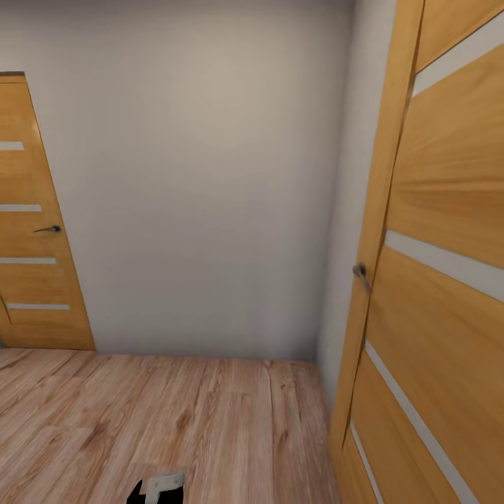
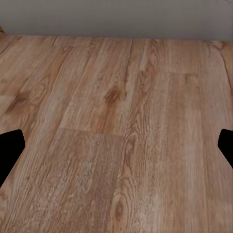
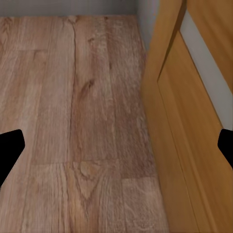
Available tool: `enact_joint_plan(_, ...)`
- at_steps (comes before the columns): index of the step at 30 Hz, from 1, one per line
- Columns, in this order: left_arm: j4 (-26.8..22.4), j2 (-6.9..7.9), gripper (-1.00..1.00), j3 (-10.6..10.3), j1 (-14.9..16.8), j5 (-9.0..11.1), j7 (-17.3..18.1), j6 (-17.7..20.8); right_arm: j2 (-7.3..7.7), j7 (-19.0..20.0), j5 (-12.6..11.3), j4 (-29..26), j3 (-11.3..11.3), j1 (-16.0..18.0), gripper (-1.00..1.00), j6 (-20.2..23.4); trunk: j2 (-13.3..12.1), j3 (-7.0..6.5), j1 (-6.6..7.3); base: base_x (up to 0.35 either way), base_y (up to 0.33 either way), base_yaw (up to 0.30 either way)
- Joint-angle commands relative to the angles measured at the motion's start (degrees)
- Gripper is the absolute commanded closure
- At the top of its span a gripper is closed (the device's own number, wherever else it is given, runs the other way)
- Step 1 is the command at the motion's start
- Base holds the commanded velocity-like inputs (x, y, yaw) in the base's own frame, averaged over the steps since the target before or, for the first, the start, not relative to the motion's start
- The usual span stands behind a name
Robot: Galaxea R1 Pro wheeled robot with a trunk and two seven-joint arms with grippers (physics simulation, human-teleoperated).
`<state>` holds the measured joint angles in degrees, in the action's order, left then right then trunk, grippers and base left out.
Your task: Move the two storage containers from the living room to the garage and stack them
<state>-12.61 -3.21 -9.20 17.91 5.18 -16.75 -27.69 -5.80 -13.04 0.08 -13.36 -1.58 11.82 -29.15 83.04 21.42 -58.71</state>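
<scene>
The two storage containers are out of view. In the left wrist view, my left gripper (image 2: 116, 150) hangs open over light wood plank flooring (image 2: 116, 97), its black fingertips (image 2: 9, 150) set wide apart with nothing between them. My right gripper (image 3: 116, 150) is open too, above the same planks and close beside an orange-wood door (image 3: 194, 121). Nothing is held in either one.
An orange-wood door with frosted strips (image 1: 441, 280) stands close on the right, its handle (image 1: 360, 273) facing me. Another such door (image 1: 31, 231), shut, is at the far left. A plain grey-white wall (image 1: 203, 175) closes the passage ahead. Wood planks (image 1: 175, 413) cover the ground.
</scene>
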Motion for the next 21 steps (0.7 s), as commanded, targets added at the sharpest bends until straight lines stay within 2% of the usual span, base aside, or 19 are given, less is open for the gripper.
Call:
enact_joint_plan(1,0.0,0.02,-1.00,-0.5,0.1,0.5,-0.2,-0.2,0.00,-0.3,0.0,0.0,-0.2,0.0,-1.00,-0.1,0.0,0.07,-0.02,0.165,0.000,0.000)
enact_joint_plan(21,0.0,0.04,-1.00,-0.5,0.1,0.5,-0.4,-0.2,0.00,-0.3,0.0,0.0,-0.2,0.0,-1.00,-0.1,0.0,0.07,-0.02,0.166,0.021,0.000)
